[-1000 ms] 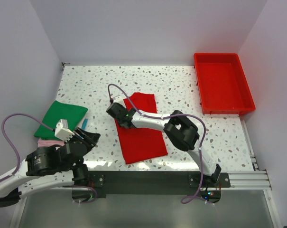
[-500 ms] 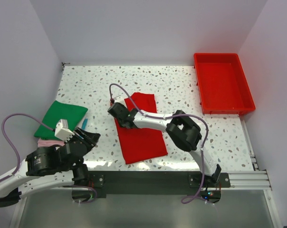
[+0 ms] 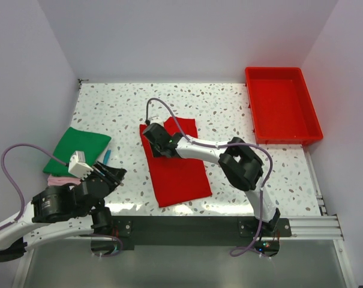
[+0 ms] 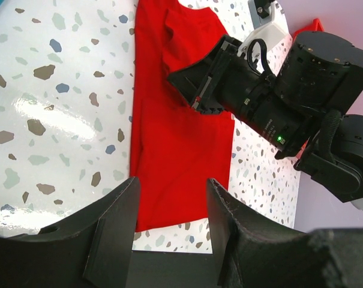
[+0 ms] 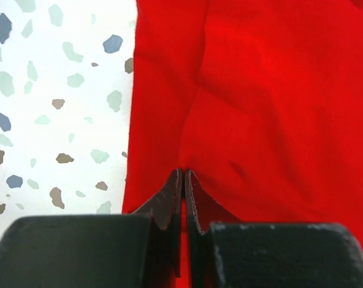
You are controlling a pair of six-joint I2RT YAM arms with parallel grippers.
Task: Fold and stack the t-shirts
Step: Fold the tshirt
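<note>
The end effector (image 5: 183, 175) pinches the red t-shirt (image 5: 265, 90) near its left edge on the speckled table (image 5: 55, 90).

Two plain shirts, two partly hidden cloths, one tray, two grippers

On the one speckled table (image 3: 229, 105), two t-shirts can be counted for sure: one red t-shirt (image 3: 178, 174) in the middle and one green t-shirt (image 3: 79, 147) at the left. One pale pink cloth (image 3: 58, 180) peeks out at the green one's near edge, and one teal sliver (image 3: 107, 155) shows just right of it; both are too hidden to name further. One red plastic tray (image 3: 281, 105) stands far right. There are two grippers, the left gripper (image 4: 172, 186) and the right gripper (image 5: 184, 180), with two fingers each.
</note>
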